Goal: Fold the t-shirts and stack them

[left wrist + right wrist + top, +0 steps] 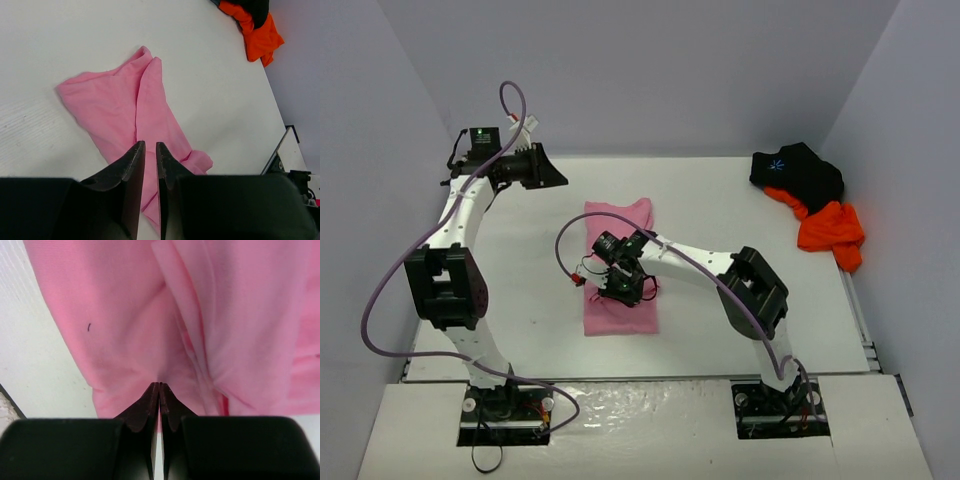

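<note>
The pink t-shirt (618, 265) lies mid-table as a long, narrow folded strip; it also shows in the left wrist view (125, 105) and fills the right wrist view (165, 315). My right gripper (623, 288) is down on its near half, and its jaws (159, 385) are shut, with nothing between them. My left gripper (552, 175) hangs high at the back left, away from the shirt, with its jaws (150, 144) nearly together and nothing between them. The black t-shirt (798, 172) with the blue starburst and the orange t-shirt (832, 232) lie crumpled together at the far right.
The orange t-shirt (260, 35) and a bit of the black one (255, 7) show at the top right of the left wrist view. Grey walls enclose the white table (720, 200) on three sides. The table's right edge (280, 150) shows in the left wrist view.
</note>
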{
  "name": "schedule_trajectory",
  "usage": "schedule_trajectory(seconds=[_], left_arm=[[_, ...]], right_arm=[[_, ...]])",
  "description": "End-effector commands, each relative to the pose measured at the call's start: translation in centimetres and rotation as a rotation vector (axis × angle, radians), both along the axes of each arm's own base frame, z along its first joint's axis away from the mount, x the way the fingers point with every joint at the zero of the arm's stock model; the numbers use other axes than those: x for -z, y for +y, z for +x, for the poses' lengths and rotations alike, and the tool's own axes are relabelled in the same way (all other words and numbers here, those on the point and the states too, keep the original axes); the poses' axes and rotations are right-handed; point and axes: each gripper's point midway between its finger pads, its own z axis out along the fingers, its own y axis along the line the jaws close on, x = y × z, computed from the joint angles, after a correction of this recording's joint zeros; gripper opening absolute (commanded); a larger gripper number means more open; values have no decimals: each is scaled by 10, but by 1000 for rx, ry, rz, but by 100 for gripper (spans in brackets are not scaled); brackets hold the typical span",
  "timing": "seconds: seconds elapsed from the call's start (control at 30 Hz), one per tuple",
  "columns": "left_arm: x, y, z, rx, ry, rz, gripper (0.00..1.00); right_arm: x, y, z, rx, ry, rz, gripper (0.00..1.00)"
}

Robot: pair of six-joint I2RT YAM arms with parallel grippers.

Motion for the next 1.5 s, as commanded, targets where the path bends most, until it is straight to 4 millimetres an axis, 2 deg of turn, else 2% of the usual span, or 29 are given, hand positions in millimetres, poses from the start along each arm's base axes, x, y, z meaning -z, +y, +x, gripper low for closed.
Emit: schedule_trajectory(seconds=[0.0, 0.27, 0.7, 0.8, 0.97, 1.17, 1.27, 1.4, 1.47], left_arm=[[-59, 2, -8, 7, -186, 5, 13], [-58, 2, -8, 10, -185, 9, 13], [-52, 7, -7, 9, -181, 14, 12], [-51, 9, -8, 7, -183, 16, 12], [-48, 10, -8, 6, -179, 13, 12], [-46, 10, -8, 5, -175, 11, 12], [-44, 11, -8, 2, -171, 12, 12], [-42, 10, -6, 0, -167, 9, 12], [-43, 10, -7, 3, -168, 6, 12]], right_arm=[[-38, 8, 12, 11, -100, 56, 1], [-18, 20, 22, 8, -99, 37, 0], [-5, 38, 41, -10, -127, 36, 0], [-16, 40, 59, 28, -213, 38, 0], [-55, 37, 115, 168, -501, 23, 0], [-86, 28, 160, 299, -697, 9, 0], [-80, 23, 177, 339, -715, 4, 0], [-77, 11, 218, 417, -862, -25, 0], [-84, 4, 231, 444, -896, -37, 0]])
